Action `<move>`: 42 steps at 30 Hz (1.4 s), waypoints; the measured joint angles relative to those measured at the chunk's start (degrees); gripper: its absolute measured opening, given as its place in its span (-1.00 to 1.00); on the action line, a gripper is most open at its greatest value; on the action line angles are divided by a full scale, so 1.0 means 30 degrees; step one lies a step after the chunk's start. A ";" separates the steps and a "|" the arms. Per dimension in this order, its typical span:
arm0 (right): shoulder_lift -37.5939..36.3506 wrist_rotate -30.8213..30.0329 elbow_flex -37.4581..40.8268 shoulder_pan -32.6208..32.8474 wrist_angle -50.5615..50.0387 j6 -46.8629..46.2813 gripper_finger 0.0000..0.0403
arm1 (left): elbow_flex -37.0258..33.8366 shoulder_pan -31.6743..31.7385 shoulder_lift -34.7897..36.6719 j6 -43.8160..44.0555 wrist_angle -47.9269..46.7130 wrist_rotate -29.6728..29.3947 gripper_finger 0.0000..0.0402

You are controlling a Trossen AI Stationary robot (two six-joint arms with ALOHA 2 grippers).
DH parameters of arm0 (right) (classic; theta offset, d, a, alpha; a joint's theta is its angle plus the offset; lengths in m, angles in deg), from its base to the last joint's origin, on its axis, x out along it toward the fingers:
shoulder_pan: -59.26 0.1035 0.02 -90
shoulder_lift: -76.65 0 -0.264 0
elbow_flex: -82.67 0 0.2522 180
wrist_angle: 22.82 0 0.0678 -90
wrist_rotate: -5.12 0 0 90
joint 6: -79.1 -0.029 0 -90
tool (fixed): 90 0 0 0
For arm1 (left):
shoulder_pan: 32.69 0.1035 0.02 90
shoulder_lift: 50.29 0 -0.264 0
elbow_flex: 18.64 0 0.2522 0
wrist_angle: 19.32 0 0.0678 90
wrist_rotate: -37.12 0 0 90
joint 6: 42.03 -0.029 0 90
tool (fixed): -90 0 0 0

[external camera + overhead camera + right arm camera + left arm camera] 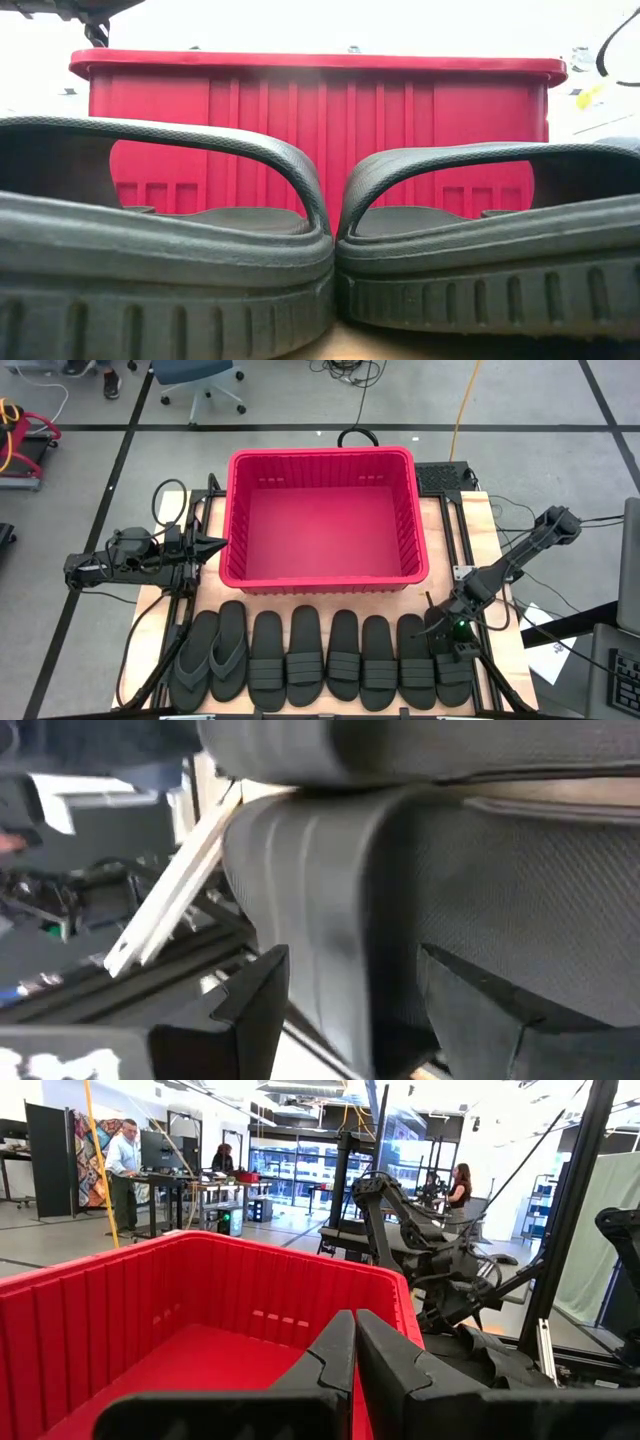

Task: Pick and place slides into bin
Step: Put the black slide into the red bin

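Black rubber slides (325,657), eight in a row along the table's near edge, none inside the large red slotted plastic bin (322,520) just behind them. Right gripper (350,1010) down at the row's outermost slide (453,660), fingers parted around its ribbed strap. Left gripper (353,1342) pressed shut and empty, tips at the bin's left wall.

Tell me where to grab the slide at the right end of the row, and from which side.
Grip the rightmost slide by its wide band strap, coming from above. It lies flat, sole down, packed against its neighbour, so the sides give little room; the strap arches up off the footbed. The right gripper is already over it, open, fingers straddling the strap.
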 joint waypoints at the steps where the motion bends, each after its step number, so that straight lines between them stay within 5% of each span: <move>1: 0.0000 0.0012 0.0334 -0.0002 0.0778 -0.0410 0.05 | 0.0000 0.0001 0.0001 0.0000 0.0000 0.0006 -0.92; 8: 0.0000 0.0713 0.1981 0.0007 0.5847 -0.2980 -0.05 | 0.0000 0.0007 0.0007 0.0000 0.0000 0.0005 -0.92; 16: 0.0000 0.1948 0.1994 0.0015 0.6492 -0.3239 -0.93 | 0.0000 0.0003 0.0004 0.0000 0.0000 0.0004 -0.92; 42: -0.0976 0.1029 -0.1333 0.0029 0.2128 -0.4552 -0.98 | 0.0000 0.0003 0.0003 0.0000 0.0000 0.0004 -0.92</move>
